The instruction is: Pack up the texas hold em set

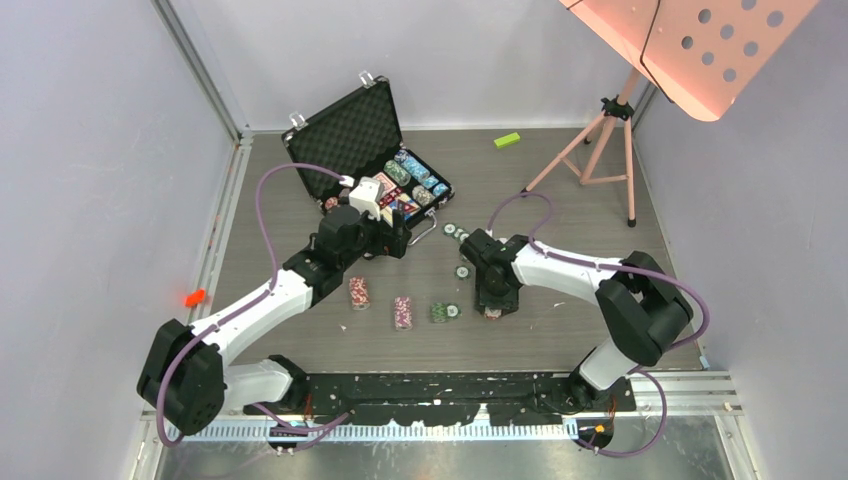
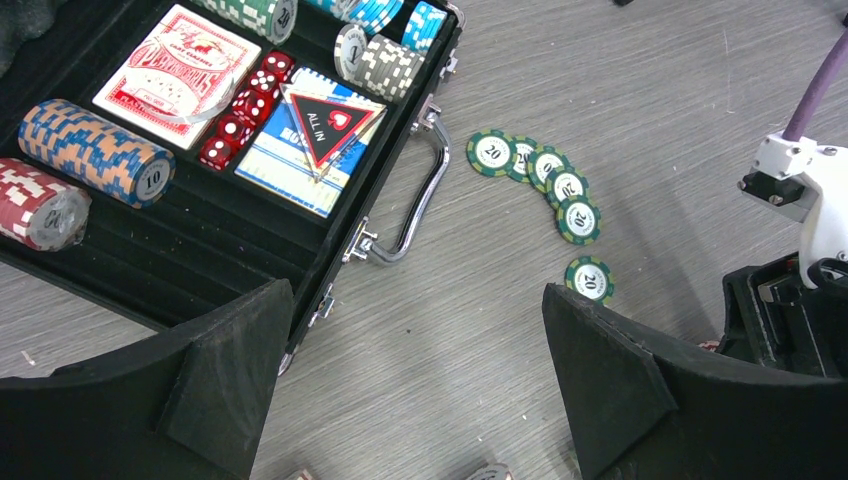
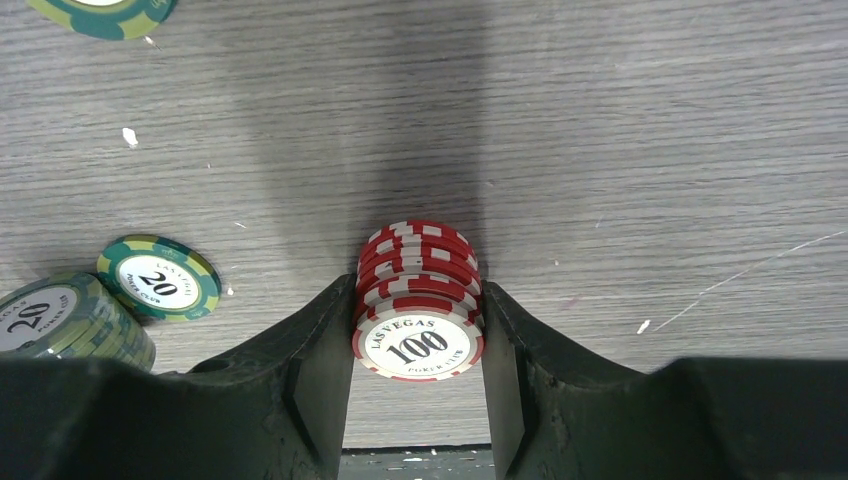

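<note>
Black fingers (image 3: 315, 380) of the right gripper (image 3: 417, 340) pinch a short stack of red-and-white round poker chips (image 3: 420, 265) on the grey wood-grain table (image 3: 650, 150), loose green chips (image 3: 158, 277) nearby, while the left gripper (image 2: 415, 375) gapes wide over the front edge of the open black foam-lined briefcase (image 2: 200, 240).

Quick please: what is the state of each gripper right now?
Left gripper: open, holding nothing.
Right gripper: closed on the red chip stack.
</note>
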### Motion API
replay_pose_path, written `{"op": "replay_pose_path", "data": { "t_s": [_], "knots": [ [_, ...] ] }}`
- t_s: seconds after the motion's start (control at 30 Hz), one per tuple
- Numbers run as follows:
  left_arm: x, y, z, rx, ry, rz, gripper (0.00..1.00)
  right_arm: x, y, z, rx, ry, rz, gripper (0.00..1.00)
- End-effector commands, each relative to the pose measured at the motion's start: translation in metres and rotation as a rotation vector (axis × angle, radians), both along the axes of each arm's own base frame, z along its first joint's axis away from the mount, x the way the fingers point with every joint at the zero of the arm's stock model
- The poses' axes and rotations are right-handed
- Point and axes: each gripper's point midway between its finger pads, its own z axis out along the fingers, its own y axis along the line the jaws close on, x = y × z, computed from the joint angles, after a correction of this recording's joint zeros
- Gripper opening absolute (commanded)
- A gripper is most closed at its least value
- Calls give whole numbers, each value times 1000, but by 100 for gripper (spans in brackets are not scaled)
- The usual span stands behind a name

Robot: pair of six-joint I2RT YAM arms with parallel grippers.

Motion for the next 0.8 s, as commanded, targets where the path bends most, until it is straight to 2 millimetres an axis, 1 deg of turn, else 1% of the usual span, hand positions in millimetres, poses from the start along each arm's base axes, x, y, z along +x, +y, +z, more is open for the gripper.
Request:
{"op": "replay_pose_path", "data": {
  "t_s": [0.0, 0.27, 0.43, 0.6, 0.77],
  "knots": [
    [3, 0, 19, -22, -67, 1, 100, 6, -4, 16, -5, -59, -12, 0],
    [2, 0, 19, -21, -69, 1, 100, 6, -1, 19, 13, -68, -8, 0],
    [2, 0, 19, -19, -69, 2, 100, 9, 1, 26, 25, -87, -10, 0],
    [5, -3, 12, -15, -43, -2, 100, 12, 0, 32, 27, -104, -7, 0],
    [10, 11, 7, -28, -26, 109, 100, 13, 0, 35, 31, -113, -3, 0]
  ]
}}
